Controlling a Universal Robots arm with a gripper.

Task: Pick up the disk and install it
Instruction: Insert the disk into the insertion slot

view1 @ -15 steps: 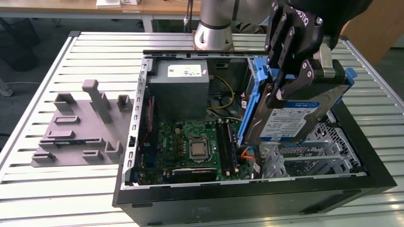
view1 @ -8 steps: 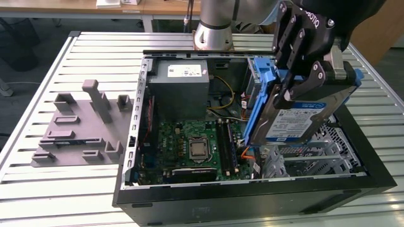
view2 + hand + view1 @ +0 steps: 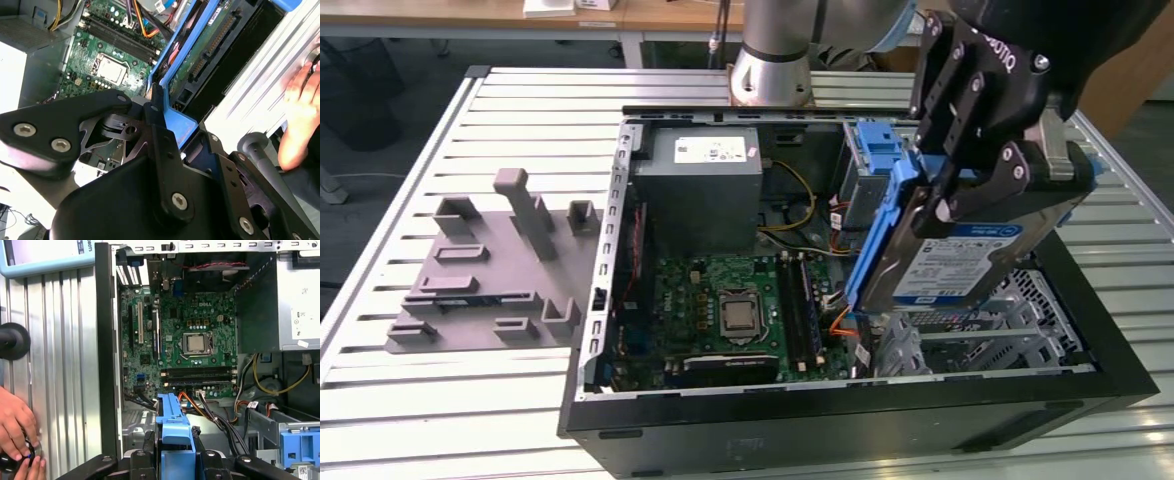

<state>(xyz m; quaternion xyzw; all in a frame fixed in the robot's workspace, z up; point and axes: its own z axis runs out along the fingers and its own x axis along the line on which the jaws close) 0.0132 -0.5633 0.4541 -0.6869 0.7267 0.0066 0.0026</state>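
My gripper (image 3: 983,185) is shut on the disk (image 3: 961,262), a silver drive with a blue-and-white label in a blue plastic frame. The disk hangs tilted on edge over the right side of the open computer case (image 3: 854,410), just above the metal drive cage (image 3: 1001,325). In the second wrist view the gripper (image 3: 160,117) clamps the disk's blue frame (image 3: 172,125), with the green motherboard beyond it. In the first wrist view the blue frame of the disk (image 3: 172,422) sticks out between the black fingers (image 3: 149,450), above the motherboard (image 3: 195,345).
A grey power supply box (image 3: 698,190) fills the case's back corner. A blue clip without a drive (image 3: 878,150) sits by the cage. A grey fixture plate (image 3: 487,270) lies on the slatted table at the exterior view's left. A person's hand (image 3: 15,425) rests on the table beside the case.
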